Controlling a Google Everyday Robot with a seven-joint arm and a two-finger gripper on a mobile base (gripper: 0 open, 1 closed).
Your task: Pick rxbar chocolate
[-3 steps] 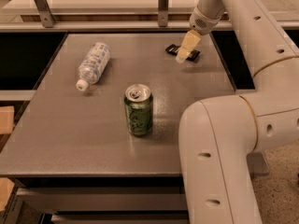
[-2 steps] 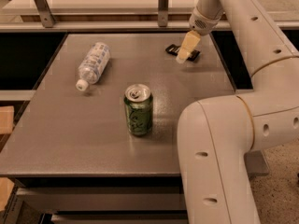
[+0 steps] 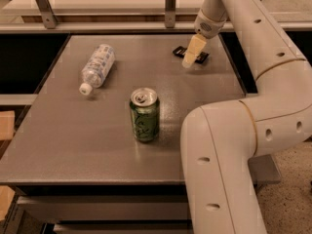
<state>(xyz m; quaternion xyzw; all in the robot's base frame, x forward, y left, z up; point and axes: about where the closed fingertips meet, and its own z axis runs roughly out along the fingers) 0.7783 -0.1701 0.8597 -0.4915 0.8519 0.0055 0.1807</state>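
Observation:
The rxbar chocolate (image 3: 179, 50) is a small flat black bar lying on the grey table at the far right. Most of its middle is hidden behind the gripper, so only its two ends show. My gripper (image 3: 191, 56) hangs from the white arm with its pale fingers pointing down, right over the bar and close to the table surface.
A green soda can (image 3: 145, 114) stands upright near the table's middle. A clear plastic water bottle (image 3: 97, 67) lies on its side at the far left. The grey table (image 3: 73, 140) has a metal rail along its back edge. My arm's large white links fill the right side.
The gripper has shifted very slightly lower over the bar. The can, the bottle and the bar have not moved.

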